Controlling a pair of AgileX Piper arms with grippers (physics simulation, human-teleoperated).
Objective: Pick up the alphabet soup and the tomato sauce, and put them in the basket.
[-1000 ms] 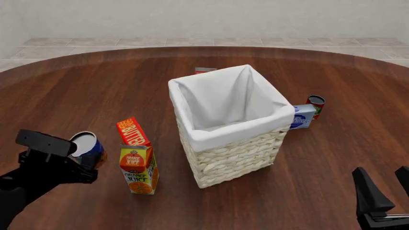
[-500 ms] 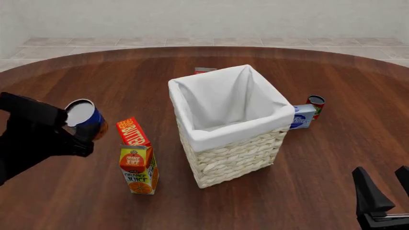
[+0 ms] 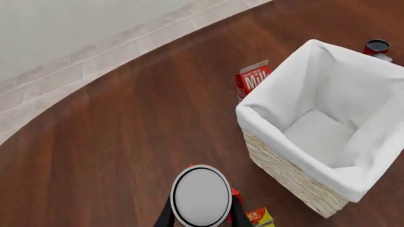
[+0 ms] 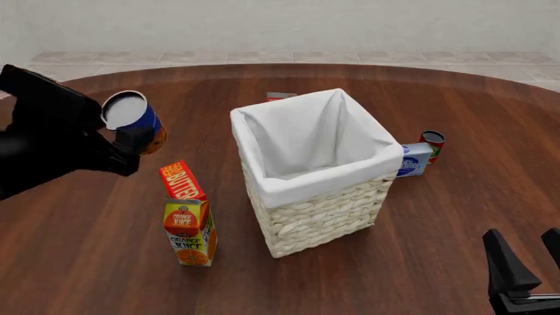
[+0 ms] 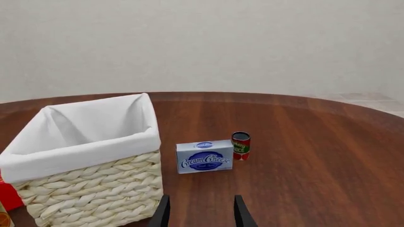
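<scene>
The alphabet soup (image 4: 133,121), a blue can with a pale top and orange-red base, hangs high above the table left of the basket. My left gripper (image 4: 130,136) is shut on it. The left wrist view shows the can's silver top (image 3: 200,195) between the fingers (image 3: 165,216). The basket (image 4: 324,216), tall wicker with white lining, stands mid-table and shows nothing inside. The tomato sauce (image 4: 432,143), a small red can, stands upright on the table right of the basket (image 5: 88,187), also seen as the red can (image 5: 241,145). My right gripper (image 4: 521,241) is open low at the near right, holding nothing.
An orange juice carton (image 4: 190,233) and a butter box (image 4: 182,180) stand below the lifted can, left of the basket. A cream cheese box (image 4: 415,159) lies between the basket and the red can. A milk carton (image 4: 280,96) stands behind the basket.
My left gripper has lifted the alphabet soup from near the table's left front up and farther in, toward the basket. The right gripper has stayed still.
</scene>
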